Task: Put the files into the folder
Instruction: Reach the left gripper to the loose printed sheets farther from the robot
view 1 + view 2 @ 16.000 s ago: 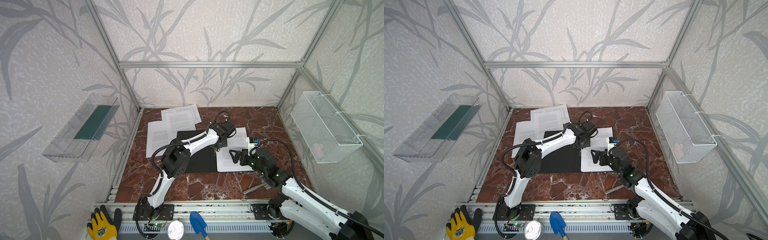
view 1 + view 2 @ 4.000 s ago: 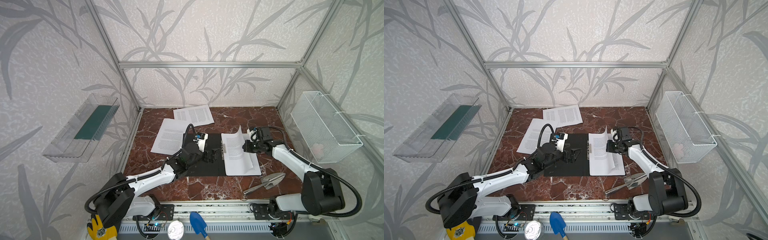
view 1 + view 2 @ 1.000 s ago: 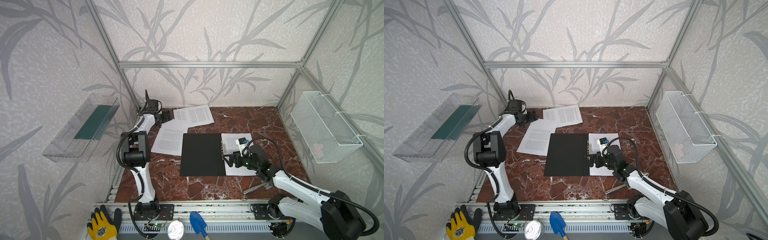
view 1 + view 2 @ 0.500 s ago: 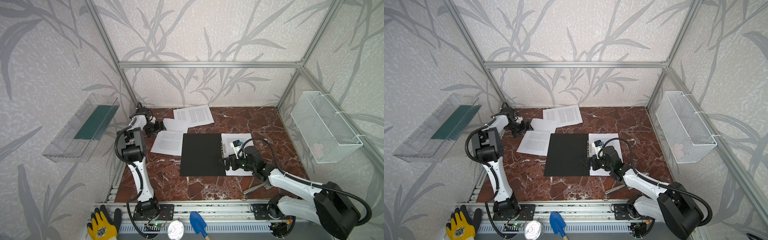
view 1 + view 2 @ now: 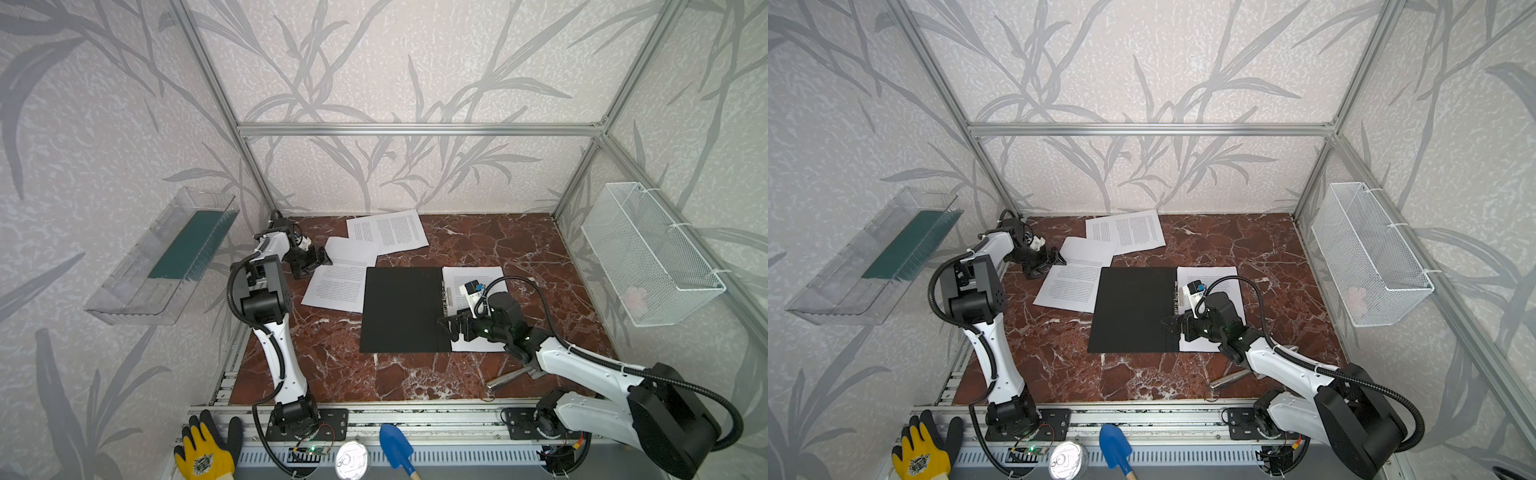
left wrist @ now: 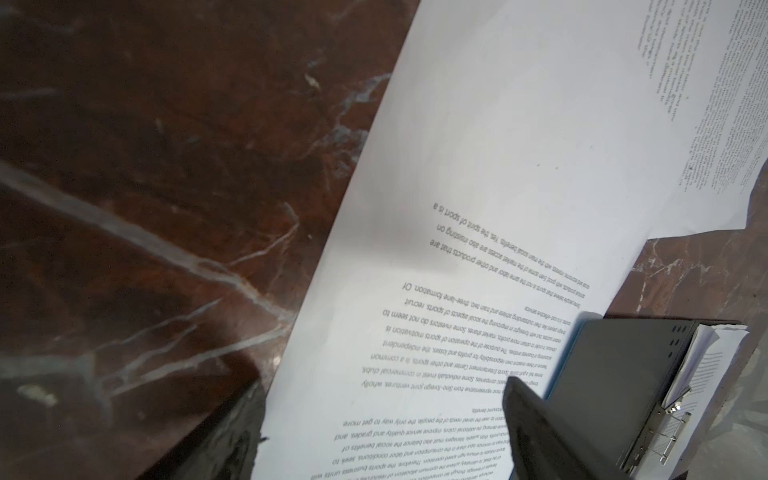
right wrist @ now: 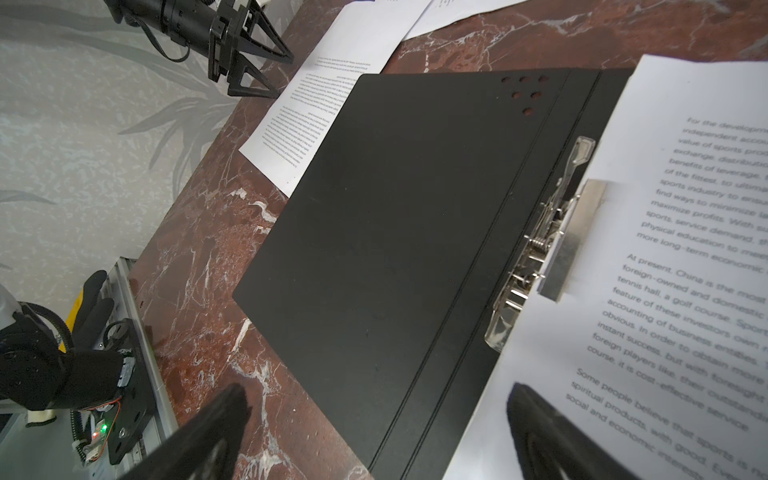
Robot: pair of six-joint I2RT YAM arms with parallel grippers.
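Files [image 5: 338, 284] left of the folder [image 5: 401, 309]: left gripper [image 5: 318, 266], jaws apart, has reached their edge, seemingly for pickup; right gripper [image 5: 451, 328] hovers spread over that folder.

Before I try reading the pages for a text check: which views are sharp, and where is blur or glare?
Right wrist view: print on the clipped page is readable, the metal clip shines, the right hand is blurred. Left wrist view: the near sheet reads upside down, softly. Both top views: print too small.
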